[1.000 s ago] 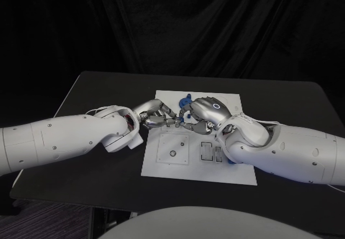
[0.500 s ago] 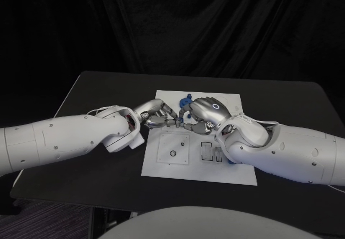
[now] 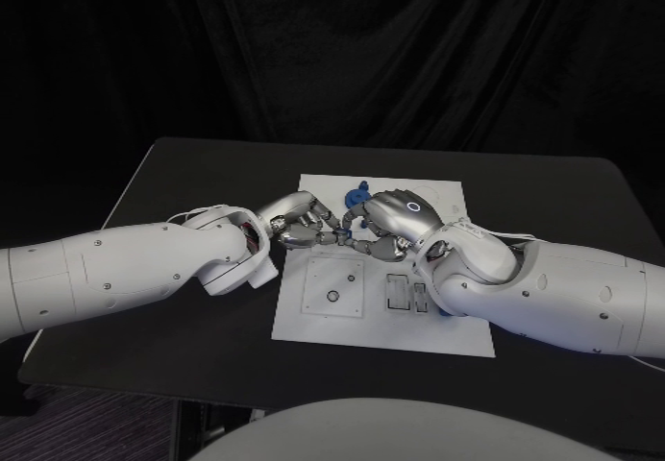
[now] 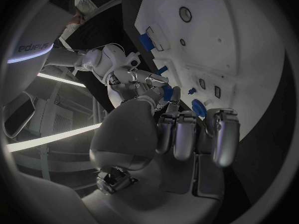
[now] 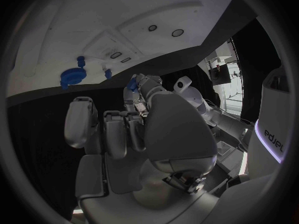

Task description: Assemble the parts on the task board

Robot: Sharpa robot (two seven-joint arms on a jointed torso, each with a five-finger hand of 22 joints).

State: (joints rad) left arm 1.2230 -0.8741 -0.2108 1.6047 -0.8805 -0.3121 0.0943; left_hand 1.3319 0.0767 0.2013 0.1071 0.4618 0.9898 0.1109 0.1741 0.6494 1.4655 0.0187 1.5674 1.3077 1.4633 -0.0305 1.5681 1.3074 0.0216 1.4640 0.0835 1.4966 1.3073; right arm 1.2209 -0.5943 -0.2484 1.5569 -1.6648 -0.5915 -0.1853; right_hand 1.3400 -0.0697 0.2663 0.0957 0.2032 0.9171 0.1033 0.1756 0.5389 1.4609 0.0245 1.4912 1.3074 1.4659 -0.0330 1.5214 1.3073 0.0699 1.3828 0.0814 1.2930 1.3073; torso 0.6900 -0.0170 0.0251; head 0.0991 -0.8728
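The white task board (image 3: pixel 322 317) lies in the middle of the black table. Above its far half my left hand (image 3: pixel 297 222) and right hand (image 3: pixel 394 221) meet fingertip to fingertip. A small blue part (image 4: pixel 167 92) sits between those fingertips, and both hands pinch it; it also shows as the blue part (image 5: pixel 132 84) at the tips of the left hand (image 5: pixel 147 92). A round blue gear (image 5: pixel 73 76) stands on the board, with small blue pegs (image 5: pixel 81 60) beside it. The blue gear (image 3: pixel 357 197) lies just beyond the hands.
Rectangular slots (image 3: pixel 405 293) and a square plate with round holes (image 3: pixel 332 288) mark the board's near half. Another blue part (image 4: pixel 146 41) stands at a slot on the board. Bare black table (image 3: pixel 181 182) surrounds the board on all sides.
My right hand has shifted slightly and is just starting to open. The board and the parts on it have not moved.
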